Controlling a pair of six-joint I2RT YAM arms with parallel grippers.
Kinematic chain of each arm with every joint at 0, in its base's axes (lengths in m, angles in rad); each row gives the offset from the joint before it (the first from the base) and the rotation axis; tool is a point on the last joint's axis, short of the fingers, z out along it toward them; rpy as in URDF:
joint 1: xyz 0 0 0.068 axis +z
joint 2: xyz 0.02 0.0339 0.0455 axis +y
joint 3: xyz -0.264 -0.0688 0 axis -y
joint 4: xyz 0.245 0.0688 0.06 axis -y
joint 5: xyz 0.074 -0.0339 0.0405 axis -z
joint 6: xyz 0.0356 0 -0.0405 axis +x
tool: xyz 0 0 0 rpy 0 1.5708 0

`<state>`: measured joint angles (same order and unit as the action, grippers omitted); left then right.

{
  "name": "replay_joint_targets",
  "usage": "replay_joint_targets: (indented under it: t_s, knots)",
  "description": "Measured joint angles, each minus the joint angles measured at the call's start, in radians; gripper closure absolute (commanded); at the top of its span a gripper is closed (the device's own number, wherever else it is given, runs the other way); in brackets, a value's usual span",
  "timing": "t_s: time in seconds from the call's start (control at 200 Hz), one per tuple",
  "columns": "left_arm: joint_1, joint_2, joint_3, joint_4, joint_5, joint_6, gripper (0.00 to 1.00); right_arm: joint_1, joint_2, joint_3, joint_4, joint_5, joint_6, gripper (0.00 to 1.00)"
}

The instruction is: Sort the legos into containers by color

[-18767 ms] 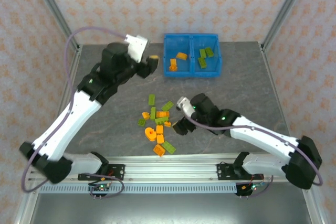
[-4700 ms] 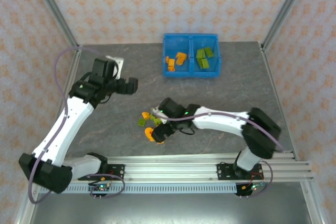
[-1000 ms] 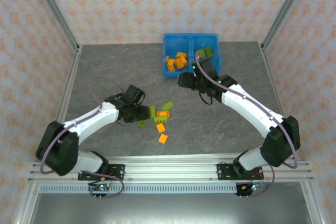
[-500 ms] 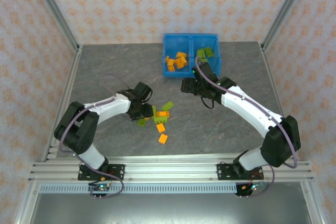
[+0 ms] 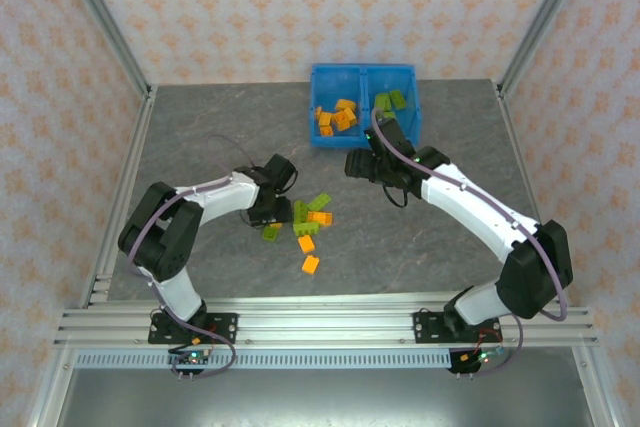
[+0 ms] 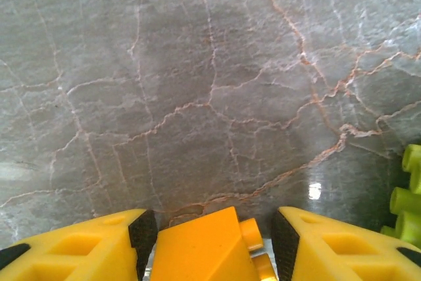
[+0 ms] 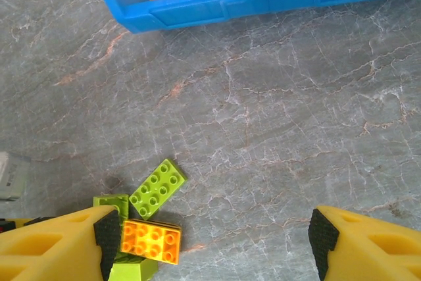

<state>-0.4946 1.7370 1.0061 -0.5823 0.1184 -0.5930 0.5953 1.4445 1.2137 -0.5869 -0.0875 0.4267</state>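
Between the left gripper's (image 6: 212, 229) yellow fingers (image 6: 72, 249), low over the grey marble table (image 6: 210, 97), sits an orange brick (image 6: 197, 249), its studs turned sideways toward the finger at the frame's right. One pad lies against it and a sliver of gap shows at the other, so it cannot be told whether the jaws clamp it (the frame cuts the brick's lower end, hiding its long axis). Just beyond that right-hand finger a green brick (image 6: 409, 197) points its studs back toward the gripper.

Seen from overhead, the left gripper (image 5: 270, 213) stands at the left edge of the loose pile (image 5: 312, 217). Two orange pieces lie apart, nearer the bases and off to the gripper's right.

The right gripper (image 7: 210, 241) hangs spread wide with nothing between its fingers (image 7: 62, 241). Beside the finger at the frame's left an oblong lime brick (image 7: 156, 187) lies studs up, its long axis slanting away toward the blue bin (image 7: 197, 10). An orange oblong brick (image 7: 151, 241), also studs up, touches its near end and lies crosswise to the fingers.

From above, the right gripper (image 5: 358, 162) hovers just short of the bin's near wall (image 5: 365, 139). Ahead of it, orange bricks (image 5: 336, 119) fill the left compartment and green bricks (image 5: 392, 103) the right.
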Motion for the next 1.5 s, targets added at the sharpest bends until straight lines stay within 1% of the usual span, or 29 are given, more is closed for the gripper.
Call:
replay_joint_targets:
  t_s: [0.11,0.235,0.415,0.53,0.611,0.716,0.786,0.896,0.961,1.051,1.156,1.281,1.316,1.381,1.431,1.496]
  knots:
    - [-0.008,0.005,0.010,-0.021,-0.021,0.019,0.60,0.005,-0.002,0.002,-0.003,-0.002,-0.005,0.23]
    - [-0.008,0.002,0.014,-0.030,-0.015,0.016,0.64,0.011,-0.026,-0.008,-0.002,-0.044,-0.043,0.23]
    - [-0.008,0.001,0.032,-0.045,0.002,0.015,0.67,0.015,-0.140,-0.103,0.005,-0.211,-0.131,0.24]
    - [-0.008,0.000,0.085,-0.069,0.000,0.019,0.67,0.024,-0.185,-0.161,0.002,-0.340,-0.198,0.24]
    - [-0.008,-0.005,0.153,-0.086,-0.008,0.026,0.68,0.040,-0.190,-0.179,-0.008,-0.397,-0.233,0.24]
    - [-0.008,-0.011,0.281,-0.103,-0.020,0.053,0.68,0.055,-0.195,-0.182,-0.011,-0.430,-0.249,0.23]
    - [-0.008,-0.011,0.386,-0.100,-0.024,0.071,0.68,0.055,-0.218,-0.188,0.002,-0.422,-0.248,0.22]
    - [-0.008,0.016,0.583,-0.086,-0.048,0.098,0.68,0.055,-0.290,-0.208,0.050,-0.344,-0.226,0.19]
    - [-0.008,0.069,0.719,-0.059,-0.075,0.117,0.68,0.055,-0.327,-0.215,0.081,-0.283,-0.208,0.19]
    - [-0.008,0.196,0.923,-0.015,-0.122,0.151,0.68,0.054,-0.352,-0.219,0.132,-0.222,-0.179,0.20]
    - [-0.008,0.394,1.151,0.012,-0.171,0.197,0.68,0.054,-0.356,-0.219,0.155,-0.188,-0.156,0.20]
    - [-0.008,0.637,1.405,-0.004,-0.201,0.226,0.67,0.054,-0.365,-0.220,0.154,-0.146,-0.141,0.20]
    - [-0.008,0.698,1.466,-0.011,-0.206,0.229,0.65,0.054,-0.374,-0.221,0.154,-0.138,-0.138,0.19]
    - [-0.008,0.790,1.555,-0.022,-0.211,0.229,0.59,0.054,-0.394,-0.227,0.155,-0.125,-0.130,0.20]
    - [-0.008,0.838,1.595,-0.031,-0.216,0.236,0.52,0.054,-0.407,-0.229,0.154,-0.117,-0.124,0.20]
    - [-0.008,0.874,1.618,-0.036,-0.225,0.238,0.48,0.054,-0.418,-0.229,0.154,-0.113,-0.120,0.19]
